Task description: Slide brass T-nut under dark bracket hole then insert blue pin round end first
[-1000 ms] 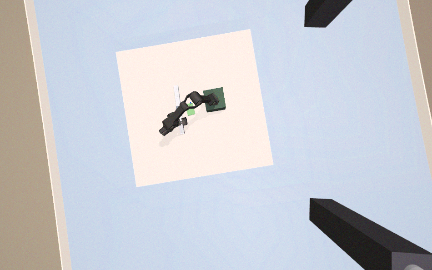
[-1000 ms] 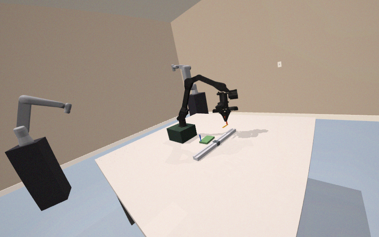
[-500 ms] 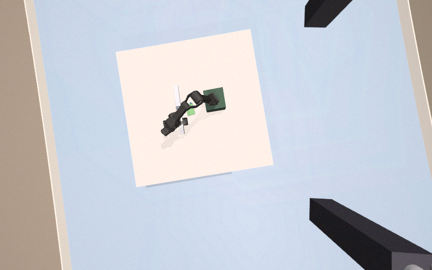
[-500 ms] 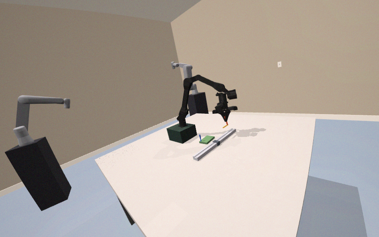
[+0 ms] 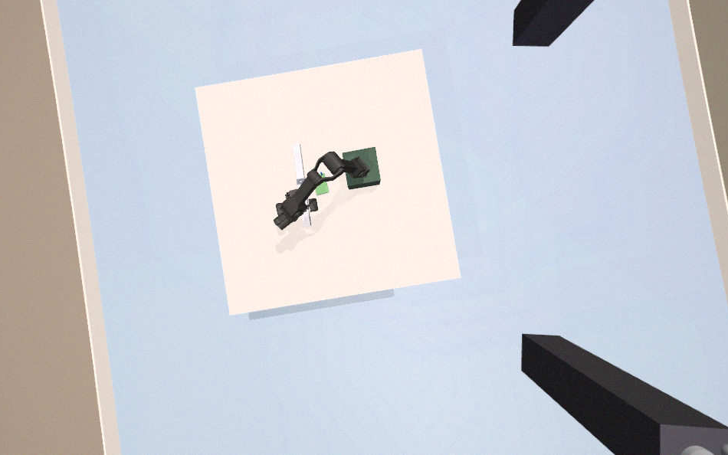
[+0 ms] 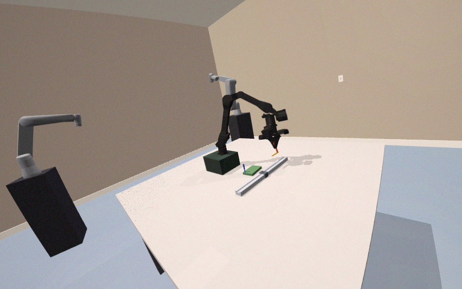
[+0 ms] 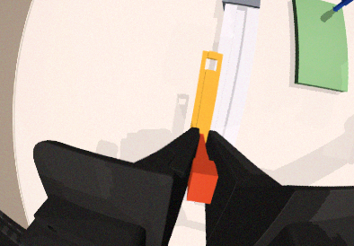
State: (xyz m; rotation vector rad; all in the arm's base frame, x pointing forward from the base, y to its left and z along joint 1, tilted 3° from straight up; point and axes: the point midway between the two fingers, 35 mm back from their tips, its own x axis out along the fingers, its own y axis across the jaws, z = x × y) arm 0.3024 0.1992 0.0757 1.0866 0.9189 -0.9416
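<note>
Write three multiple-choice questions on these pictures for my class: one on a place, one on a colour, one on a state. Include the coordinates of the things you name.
1. Where does the blue pin [image 6: 243,168] [image 7: 344,1] stand?
A) In the bracket hole
B) At the green tray [image 5: 322,185] [image 6: 253,170] [image 7: 320,48]
C) Between the gripper's fingers

2. What colour is the box under the black arm's base?
A) Dark green
B) White
C) Red

3. What state is the gripper [image 6: 275,147] [image 7: 202,136] in?
A) Wide open
B) Shut with nothing in it
C) Shut on the orange handle [image 6: 276,150] [image 7: 202,188]

Key:
1. B: the wrist view shows the pin rising from the tray.
2. A: the exterior view shows a dark green box [image 5: 364,181] [image 6: 213,165] there.
3. C: the wrist view shows the handle pinched between both fingers.
</note>
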